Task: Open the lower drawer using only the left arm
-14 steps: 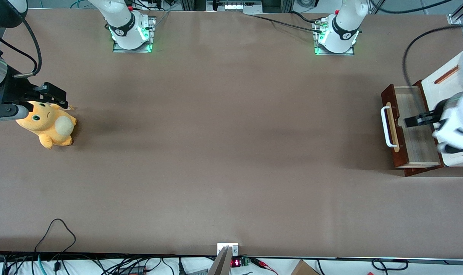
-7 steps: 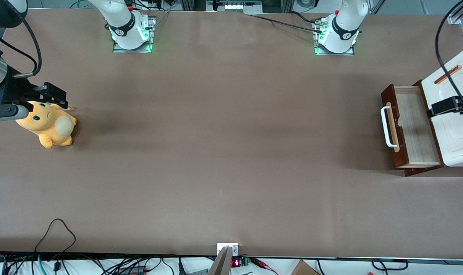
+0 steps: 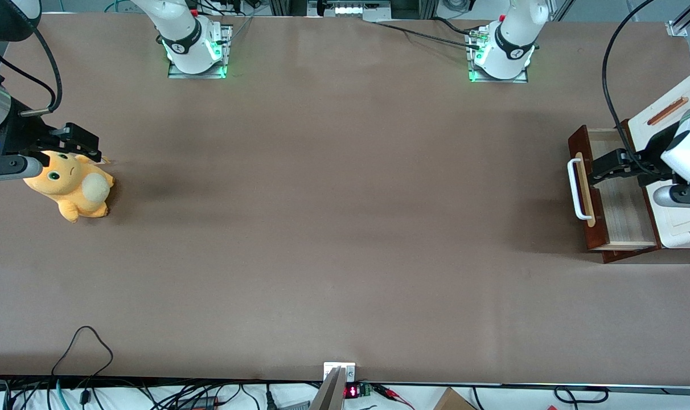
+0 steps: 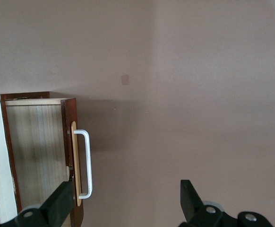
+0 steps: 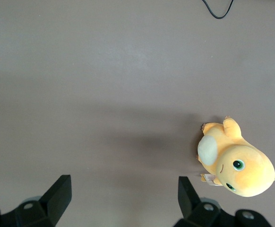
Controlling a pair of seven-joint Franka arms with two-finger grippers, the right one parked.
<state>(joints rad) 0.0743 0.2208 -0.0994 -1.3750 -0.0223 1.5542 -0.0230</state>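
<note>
From my remote station: the gripper hangs above the open drawer at the working arm's end of the table, its fingers spread wide and holding nothing. In the wrist view the two black fingertips stand well apart, with bare table between them; one sits just over the drawer front by the handle, though I cannot tell whether it touches the wood.

In the front view the gripper points toward nine o'clock, its tip just beside the handle. The left arm reaches in from three o'clock, a black cable looping up from it toward twelve.

The drawer is pulled out from the white cabinet, pale wood showing inside its dark reddish-brown frame. The white loop handle, mounted on a light wood strip, faces nine o'clock, toward the table's middle. An orange-brown slot marks the cabinet top, at about one o'clock from the gripper.

Toward the parked arm's end of the table lies an orange plush toy.
</note>
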